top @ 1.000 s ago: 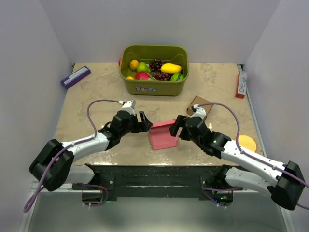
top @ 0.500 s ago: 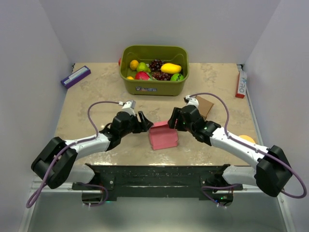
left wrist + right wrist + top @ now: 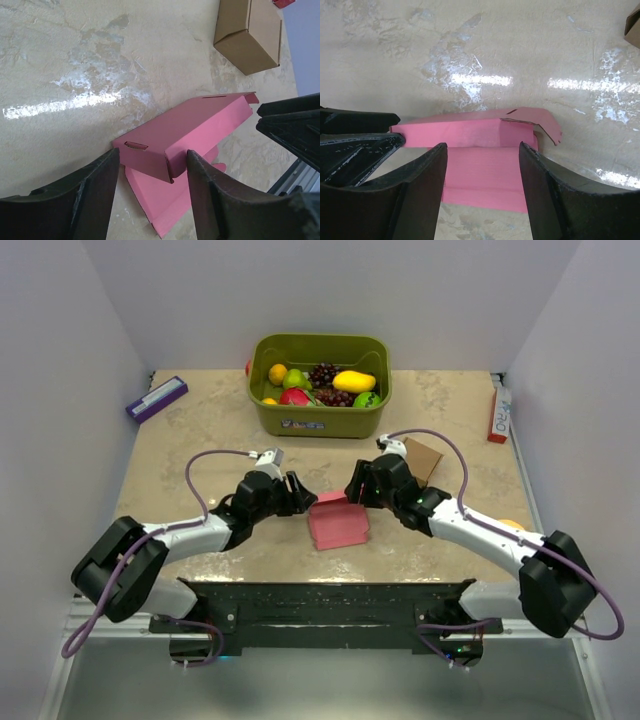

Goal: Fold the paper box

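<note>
The paper box [image 3: 337, 524] is a pink card piece lying on the table between the arms, partly folded, with one long wall raised over a flat panel. In the left wrist view the paper box [image 3: 192, 125] has its folded end wall between my fingers. My left gripper [image 3: 298, 496] is open at the box's left end, also seen in its wrist view [image 3: 154, 156]. My right gripper [image 3: 357, 490] is open at the box's far right corner. In the right wrist view the right gripper [image 3: 482, 150] is open over the flat panel of the paper box [image 3: 485, 175]. Neither holds anything.
A small brown cardboard box [image 3: 421, 455] sits just behind the right gripper and shows in the left wrist view [image 3: 250, 35]. A green bin [image 3: 320, 418] of fruit stands at the back. A purple box [image 3: 157, 397] is back left, a red-white box [image 3: 499, 412] back right, an orange disc [image 3: 513, 531] right.
My right gripper has moved left and away from me, up to the box's far right corner. The box's raised wall looks lower. The left gripper has hardly moved.
</note>
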{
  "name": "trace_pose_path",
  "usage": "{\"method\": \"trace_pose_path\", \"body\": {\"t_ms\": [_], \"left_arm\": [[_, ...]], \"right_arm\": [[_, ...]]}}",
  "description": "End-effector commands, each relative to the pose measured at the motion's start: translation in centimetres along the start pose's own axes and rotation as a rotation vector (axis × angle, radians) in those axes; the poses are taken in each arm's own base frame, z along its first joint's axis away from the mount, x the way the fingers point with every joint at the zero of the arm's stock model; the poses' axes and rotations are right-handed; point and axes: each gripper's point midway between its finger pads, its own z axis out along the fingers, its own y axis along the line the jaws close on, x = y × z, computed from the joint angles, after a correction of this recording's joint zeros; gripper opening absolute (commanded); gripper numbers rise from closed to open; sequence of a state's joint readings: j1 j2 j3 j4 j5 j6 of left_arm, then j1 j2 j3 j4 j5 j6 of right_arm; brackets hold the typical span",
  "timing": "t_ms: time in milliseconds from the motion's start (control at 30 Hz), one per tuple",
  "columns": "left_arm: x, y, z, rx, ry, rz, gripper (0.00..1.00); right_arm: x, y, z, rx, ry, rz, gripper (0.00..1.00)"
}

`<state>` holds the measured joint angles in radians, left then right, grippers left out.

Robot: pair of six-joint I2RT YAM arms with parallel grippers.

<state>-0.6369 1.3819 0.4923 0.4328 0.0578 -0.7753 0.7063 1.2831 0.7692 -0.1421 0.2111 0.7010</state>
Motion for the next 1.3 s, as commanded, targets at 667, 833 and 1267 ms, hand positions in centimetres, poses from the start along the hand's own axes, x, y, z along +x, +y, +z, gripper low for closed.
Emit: {"method": "trace_pose_path", "body": {"t_ms": [667,833,1267], "left_arm": [[-0.1,-0.3,0.7,0.028,-0.003,0.008,0.45],[0.0,-0.3,0.8,0.026,0.003,0.008,0.44],[0.1,-0.1,0.8,0.021,0.007,0.010,0.43]], "right_arm": [[-0.2,1.0,1.8,-0.094,0.018,0.054,0.60],[0.0,1.5,2.1,-0.164,0.029,0.112,0.56],[1.4,1.6,2.4,-0.284,0.081,0.328,0.43]]}}
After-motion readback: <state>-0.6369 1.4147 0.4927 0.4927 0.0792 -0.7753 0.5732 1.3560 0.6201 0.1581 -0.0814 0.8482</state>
